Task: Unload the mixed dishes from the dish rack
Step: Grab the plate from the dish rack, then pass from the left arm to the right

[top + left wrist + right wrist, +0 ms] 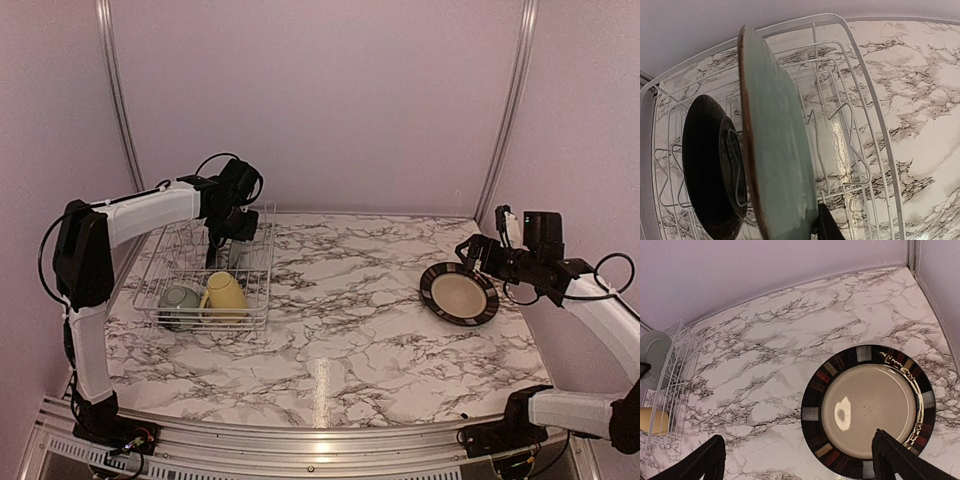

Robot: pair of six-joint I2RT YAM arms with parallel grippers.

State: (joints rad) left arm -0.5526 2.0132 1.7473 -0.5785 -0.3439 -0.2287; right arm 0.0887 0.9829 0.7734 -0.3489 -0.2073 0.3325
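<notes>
Left gripper [218, 245] pinches the pale plate [775, 150] in the rack [250, 310]; lifted crooked, it could snag wires. Right gripper [800, 457] hangs released.

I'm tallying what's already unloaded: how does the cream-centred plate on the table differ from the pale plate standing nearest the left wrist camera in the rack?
The cream-centred plate lies flat on the marble table; the pale plate stands on edge in the dish rack. The cream-centred plate shows a broad dark rim with coloured blocks; the pale plate shows a plain greenish face and thin brown edge. Both are round.
</notes>
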